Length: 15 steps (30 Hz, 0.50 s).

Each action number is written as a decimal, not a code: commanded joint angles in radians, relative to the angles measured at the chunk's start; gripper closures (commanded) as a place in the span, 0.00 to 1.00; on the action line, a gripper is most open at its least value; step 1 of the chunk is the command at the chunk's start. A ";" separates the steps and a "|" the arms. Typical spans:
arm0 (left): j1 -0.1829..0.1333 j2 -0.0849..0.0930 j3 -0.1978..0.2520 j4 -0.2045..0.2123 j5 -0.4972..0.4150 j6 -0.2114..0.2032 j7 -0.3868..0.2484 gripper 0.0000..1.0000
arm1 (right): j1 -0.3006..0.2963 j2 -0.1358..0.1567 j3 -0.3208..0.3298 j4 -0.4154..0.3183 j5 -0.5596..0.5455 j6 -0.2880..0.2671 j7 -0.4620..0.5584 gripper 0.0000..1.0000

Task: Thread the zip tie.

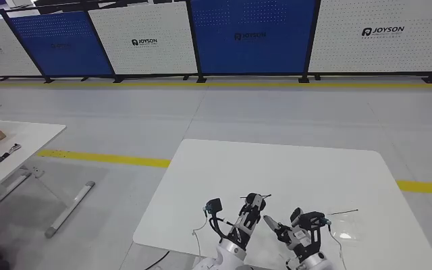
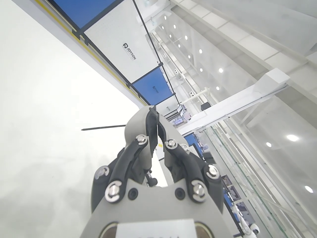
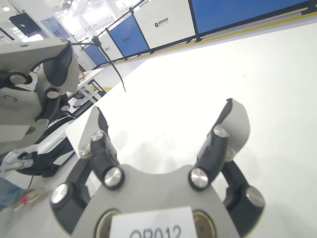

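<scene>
Black and thin, the zip tie [image 3: 95, 41] was pinched in the closed left hand [image 3: 67, 46], held up off the white tabletop [image 1: 270, 162]. The right wrist view showed its head and a tail curving downward. The left wrist view gave just a straight length jutting past the fingers [image 2: 136, 125]. The right hand [image 3: 163, 105] hovered close by, jaws spread wide, holding nothing. From above the held tie was hard to make out. A second tie [image 1: 343, 212] lay on the tabletop to the right of the right hand.
</scene>
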 commanded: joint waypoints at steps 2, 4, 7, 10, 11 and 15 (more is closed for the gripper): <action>-0.005 -0.006 -0.008 0.008 -0.022 0.011 0.045 1.00 | -0.006 0.002 0.014 -0.002 0.024 -0.016 -0.010 0.00; -0.007 -0.010 -0.015 0.013 -0.042 0.016 0.078 1.00 | -0.015 0.004 0.029 -0.006 0.049 -0.042 -0.024 0.00; -0.010 -0.015 -0.030 0.022 -0.068 0.023 0.125 1.00 | -0.033 0.009 0.058 -0.016 0.096 -0.095 -0.050 0.00; -0.012 -0.019 -0.044 0.035 -0.069 0.032 0.168 1.00 | -0.060 0.014 0.098 -0.027 0.161 -0.159 -0.085 0.00; -0.012 -0.021 -0.045 0.041 -0.067 0.035 0.183 1.00 | -0.071 0.016 0.112 -0.035 0.193 -0.161 -0.095 0.00; -0.016 -0.027 -0.053 0.065 -0.076 0.043 0.210 1.00 | -0.103 0.030 0.148 -0.080 0.339 -0.161 -0.105 0.00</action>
